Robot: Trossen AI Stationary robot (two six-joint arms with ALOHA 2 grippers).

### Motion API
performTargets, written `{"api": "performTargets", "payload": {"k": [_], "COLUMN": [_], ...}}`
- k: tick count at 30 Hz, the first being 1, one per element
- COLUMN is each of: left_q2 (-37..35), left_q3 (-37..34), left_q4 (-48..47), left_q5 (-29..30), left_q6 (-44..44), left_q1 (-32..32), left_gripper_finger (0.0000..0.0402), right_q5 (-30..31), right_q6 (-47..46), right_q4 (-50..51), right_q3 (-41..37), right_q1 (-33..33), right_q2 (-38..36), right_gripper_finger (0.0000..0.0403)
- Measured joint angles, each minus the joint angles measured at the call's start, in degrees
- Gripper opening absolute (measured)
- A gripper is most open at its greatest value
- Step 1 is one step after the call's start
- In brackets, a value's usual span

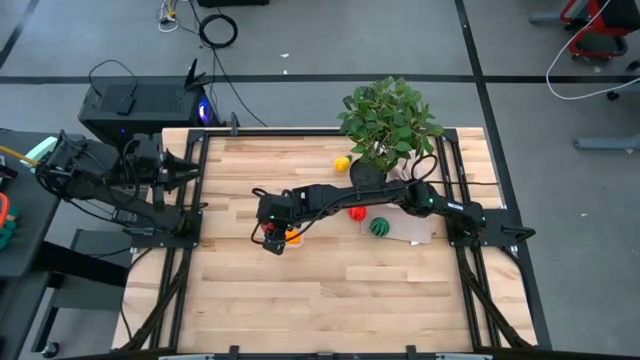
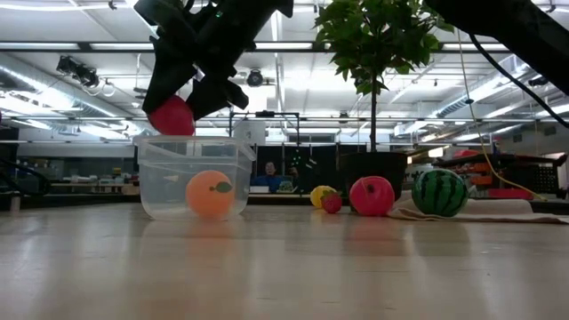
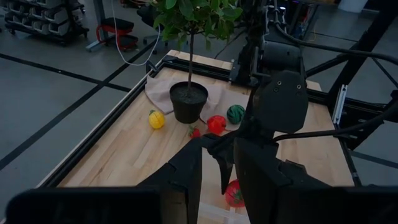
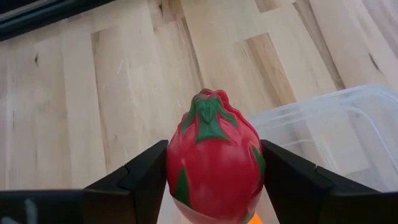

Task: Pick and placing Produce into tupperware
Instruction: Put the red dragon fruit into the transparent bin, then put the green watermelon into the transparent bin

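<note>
Right now the right gripper (image 2: 182, 105) hangs over the clear tupperware (image 2: 192, 178), its fingers (image 4: 144, 176) clenched on a red fruit with a green leafy top (image 4: 214, 158); the fruit sits between the two dark fingers, just above the container's rim. The tupperware stands on the wooden surface (image 1: 340, 290) near its middle, toward the left of the spread of produce, and an orange fruit (image 2: 210, 194) already lies inside it. From above, the right arm reaches across from the right side of the surface to that spot, where the right gripper (image 1: 272, 233) covers most of the container. Further right on the surface lie a red apple-like fruit (image 2: 372, 196), a small red piece (image 2: 332, 203) beside it, a yellow fruit (image 1: 342, 163) and a little watermelon (image 2: 439, 193), the last resting on a beige cloth (image 1: 412, 228). A potted plant (image 1: 388, 125) stands near the far edge, close to the yellow fruit. The left arm waits off the surface at its left edge, folded back, and the fingers of the left gripper (image 1: 185, 165) are only narrowly parted around nothing.
</note>
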State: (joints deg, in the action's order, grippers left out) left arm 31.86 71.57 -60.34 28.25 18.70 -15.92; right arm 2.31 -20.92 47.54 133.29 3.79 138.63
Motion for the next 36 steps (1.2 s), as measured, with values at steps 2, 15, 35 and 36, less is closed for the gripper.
{"api": "performTargets", "payload": {"k": [2,15,35,36], "left_q2": [0.0,0.0,0.0,0.2], "left_q3": [0.0,0.0,0.0,0.0], "left_q4": [0.0,0.0,-7.7,-9.2], "left_q5": [0.0,0.0,-17.7,-17.8], "left_q6": [0.0,0.0,0.4,1.2], "left_q1": [0.0,0.0,0.0,0.0], "left_gripper_finger": [0.0101,0.0101,0.0101,0.0101], "right_q5": [0.0,-0.7,-1.1,-1.3], "right_q6": [0.0,-0.5,0.5,0.5], "right_q4": [0.0,0.9,4.0,4.1], "right_q3": [0.0,0.0,0.1,0.1], "right_q1": [0.0,0.1,0.2,0.2], "right_q2": [0.0,-0.1,-1.4,-1.4], "right_gripper_finger": [0.0251,0.0255,0.0244,0.0243]}}
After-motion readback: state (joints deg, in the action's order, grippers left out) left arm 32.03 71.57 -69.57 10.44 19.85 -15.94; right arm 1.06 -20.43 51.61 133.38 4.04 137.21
